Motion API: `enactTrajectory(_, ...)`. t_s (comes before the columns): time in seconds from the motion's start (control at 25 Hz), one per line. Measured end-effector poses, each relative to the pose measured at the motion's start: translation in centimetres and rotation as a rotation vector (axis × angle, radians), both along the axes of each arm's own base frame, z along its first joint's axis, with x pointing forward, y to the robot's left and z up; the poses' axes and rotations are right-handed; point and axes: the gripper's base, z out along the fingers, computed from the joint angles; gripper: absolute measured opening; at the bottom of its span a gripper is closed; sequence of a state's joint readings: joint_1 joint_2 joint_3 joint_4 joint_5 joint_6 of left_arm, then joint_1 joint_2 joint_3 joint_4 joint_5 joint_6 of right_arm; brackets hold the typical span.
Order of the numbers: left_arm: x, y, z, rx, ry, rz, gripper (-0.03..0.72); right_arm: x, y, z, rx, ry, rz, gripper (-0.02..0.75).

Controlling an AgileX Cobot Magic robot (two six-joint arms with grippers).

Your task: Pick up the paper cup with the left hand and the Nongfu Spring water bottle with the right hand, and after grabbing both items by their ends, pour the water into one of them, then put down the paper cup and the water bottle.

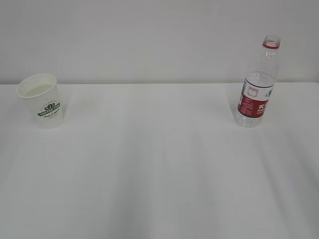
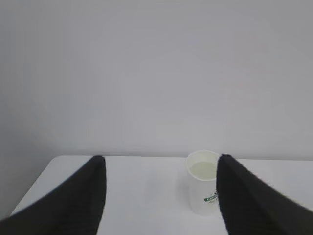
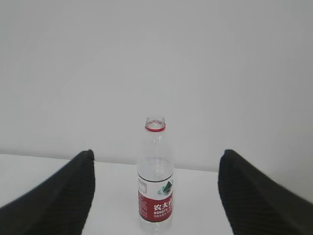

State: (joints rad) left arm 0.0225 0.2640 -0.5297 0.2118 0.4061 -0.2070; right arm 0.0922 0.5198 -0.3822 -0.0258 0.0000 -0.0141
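Seemingly at the start | cup [image 1: 41,101] upright far left on white surface [image 1: 159,174], bottle [image 1: 256,84] upright far right, uncapped | left claw [image 2: 161,196] spread, empty, facing cup | right claw [image 3: 156,196] spread, empty, facing bottle | grabbing, pouring, setting down all remain

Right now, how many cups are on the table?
1. The paper cup stands at the table's far left, well apart from the water bottle at the right.
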Motion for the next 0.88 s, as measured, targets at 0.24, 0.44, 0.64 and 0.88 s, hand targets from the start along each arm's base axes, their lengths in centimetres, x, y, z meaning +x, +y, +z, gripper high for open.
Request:
enactTrajectory(0.24, -1.4, 0.2, 1.7, 0.011, 0.062, 0.028, 0.516, -1.8, -0.2, -0.1, -0.002, 0.024, -0.003, 0.589)
enactTrajectory(0.44, -2.5, 0.4, 2.5, 0.008, 0.129, 0.046, 0.516, -3.0, -0.3, -0.3, -0.005, 0.052, -0.006, 0.589)
enactTrajectory(0.64, -3.0, 0.0, 2.1, -0.017, 0.232, 0.005, 0.516, -4.2, -0.5, -0.6, -0.006, 0.073, -0.008, 0.589)
enactTrajectory(0.88, -3.3, -0.4, 1.2, -0.053, 0.328, -0.032, 0.516, -5.4, -0.6, 0.1, 0.001, 0.154, -0.014, 0.589)
